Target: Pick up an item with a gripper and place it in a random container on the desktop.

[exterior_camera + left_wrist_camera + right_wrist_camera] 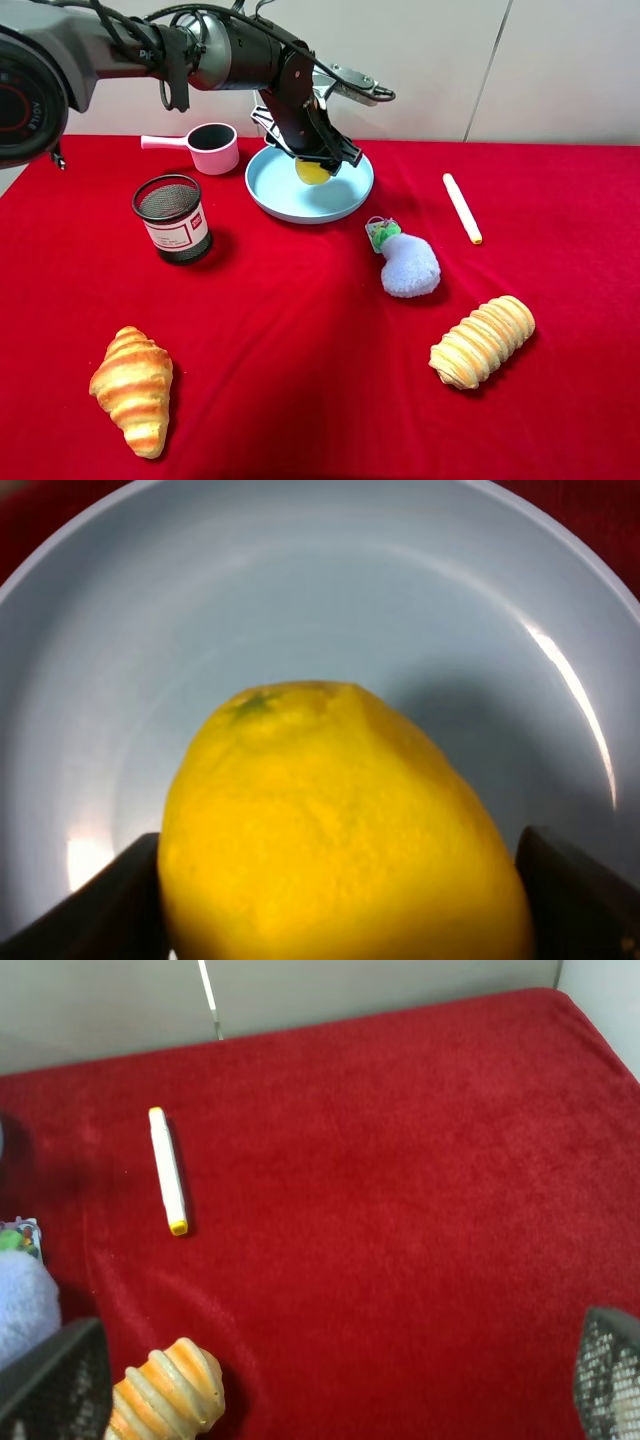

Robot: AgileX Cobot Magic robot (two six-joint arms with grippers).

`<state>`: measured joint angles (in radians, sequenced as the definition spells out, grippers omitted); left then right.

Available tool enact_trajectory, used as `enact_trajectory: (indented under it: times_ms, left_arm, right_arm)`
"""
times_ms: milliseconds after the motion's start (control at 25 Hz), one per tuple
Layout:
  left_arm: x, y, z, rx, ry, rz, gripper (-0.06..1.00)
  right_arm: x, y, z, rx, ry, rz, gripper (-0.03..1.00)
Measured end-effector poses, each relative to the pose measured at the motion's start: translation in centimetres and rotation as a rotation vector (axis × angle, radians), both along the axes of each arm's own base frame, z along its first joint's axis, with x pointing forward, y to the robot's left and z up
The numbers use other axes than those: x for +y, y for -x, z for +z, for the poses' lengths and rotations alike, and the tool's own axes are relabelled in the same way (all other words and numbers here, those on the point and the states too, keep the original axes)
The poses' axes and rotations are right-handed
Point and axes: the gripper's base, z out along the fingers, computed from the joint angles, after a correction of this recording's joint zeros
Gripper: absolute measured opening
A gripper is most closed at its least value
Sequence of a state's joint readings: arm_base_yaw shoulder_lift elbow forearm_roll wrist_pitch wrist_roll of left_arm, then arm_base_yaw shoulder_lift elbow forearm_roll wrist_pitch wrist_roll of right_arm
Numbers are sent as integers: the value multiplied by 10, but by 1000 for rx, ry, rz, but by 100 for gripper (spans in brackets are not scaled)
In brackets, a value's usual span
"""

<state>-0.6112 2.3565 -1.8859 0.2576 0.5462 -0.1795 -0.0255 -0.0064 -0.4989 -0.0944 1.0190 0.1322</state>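
Left gripper (320, 160): black claw lowered over the light-blue plate (275, 190) at the back of the red desktop (300, 340).
Grip: its two fingers (95, 915) press on either side of the yellow lemon (340, 830), clamped on it.
Lemon: inside the plate's rim, near the middle. It is hard to tell whether it rests on the plate's floor or hangs just above it.
Right gripper (340, 1390): fingers spread wide with nothing between them, above the desktop near a white marker (167, 1170) and a striped bread roll (170, 1390).
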Motion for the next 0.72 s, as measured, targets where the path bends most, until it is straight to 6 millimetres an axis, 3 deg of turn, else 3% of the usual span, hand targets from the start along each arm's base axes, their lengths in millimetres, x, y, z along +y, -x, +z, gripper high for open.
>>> enact_trajectory:
  times_ms: [240, 720]
  left_arm:
    - [0, 0, 0, -2, -5, -9, 95]
    - [0, 0, 3, -7, -3, -12, 99]
  right_arm:
    - [0, 0, 0, 0, 0, 0, 69]
    - [0, 0, 0, 0, 0, 0, 69]
